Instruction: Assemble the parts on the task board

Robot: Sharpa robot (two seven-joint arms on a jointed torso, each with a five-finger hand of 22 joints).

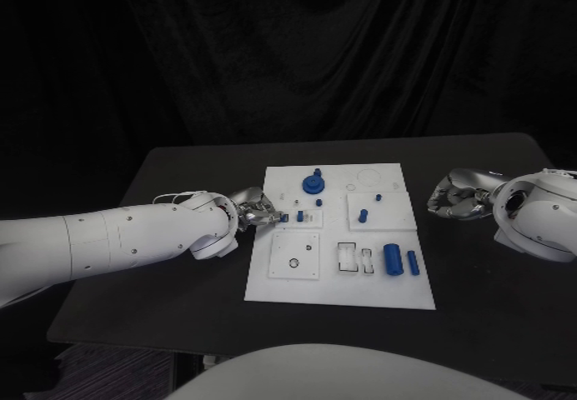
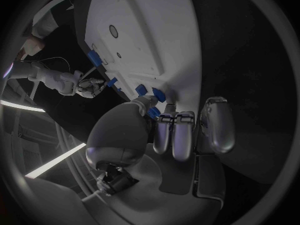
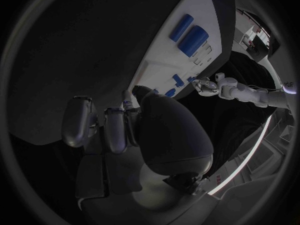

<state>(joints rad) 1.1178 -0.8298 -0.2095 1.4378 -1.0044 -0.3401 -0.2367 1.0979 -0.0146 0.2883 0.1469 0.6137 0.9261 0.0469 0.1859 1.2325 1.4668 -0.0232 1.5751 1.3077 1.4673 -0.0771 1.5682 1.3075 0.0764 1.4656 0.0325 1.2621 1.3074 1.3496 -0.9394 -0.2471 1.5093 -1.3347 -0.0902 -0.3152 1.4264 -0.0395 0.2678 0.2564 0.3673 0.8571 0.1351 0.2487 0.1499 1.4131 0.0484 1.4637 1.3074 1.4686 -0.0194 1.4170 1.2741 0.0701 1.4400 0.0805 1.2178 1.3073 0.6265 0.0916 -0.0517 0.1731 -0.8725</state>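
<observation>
- Left hand [image 1: 255,212] sits at the task board's [image 1: 340,292] left edge, fingertips right by a small blue part [image 1: 285,217]. Looks like it's pinching or nudging it into place, but honestly can't tell whether it's actually gripping anything.
- The board is a white plate lying flat in the middle of the black counter [image 1: 193,167], with square cutout panels and slots.
- On it: a blue stacked knob [image 1: 313,181] at the far side, little blue pegs [image 1: 362,217] mid-board, and two blue cylinders [image 1: 402,259] lying near the right edge, probably waiting their turn.
- Right hand [image 1: 457,198] is parked off the board's right side, fingers curled in on nothing, so it's idle.
</observation>
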